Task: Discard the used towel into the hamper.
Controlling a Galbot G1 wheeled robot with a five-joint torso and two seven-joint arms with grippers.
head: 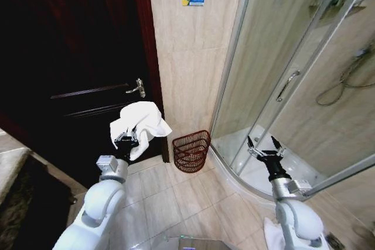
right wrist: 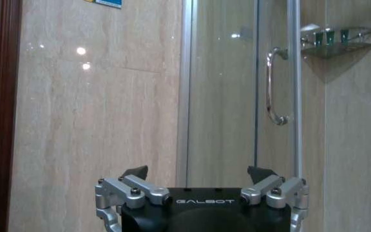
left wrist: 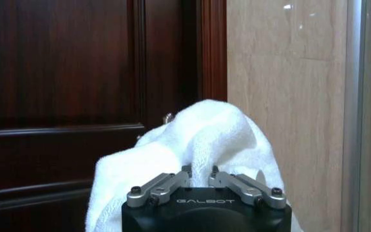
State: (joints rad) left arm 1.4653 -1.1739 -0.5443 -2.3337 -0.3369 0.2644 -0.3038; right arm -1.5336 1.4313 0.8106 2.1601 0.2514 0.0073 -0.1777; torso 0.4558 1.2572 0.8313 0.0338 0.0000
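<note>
A white towel [head: 140, 122] hangs bunched from my left gripper [head: 126, 139], which is shut on it and held up in front of the dark door. In the left wrist view the towel [left wrist: 198, 145] drapes over the closed gripper [left wrist: 200, 173]. The hamper [head: 191, 150], a small reddish-brown open-weave basket, stands on the floor against the tiled wall, to the right of and below the towel. My right gripper [head: 263, 144] is raised and open with nothing in it, in front of the shower glass; the right wrist view shows this gripper [right wrist: 198, 173] with its fingers spread.
A dark wooden door [head: 76, 57] with a lever handle [head: 137, 88] stands at the left. A curved glass shower enclosure [head: 293, 86] with a raised white base rim [head: 234, 171] stands at the right. Tiled floor [head: 170, 203] lies open before the hamper.
</note>
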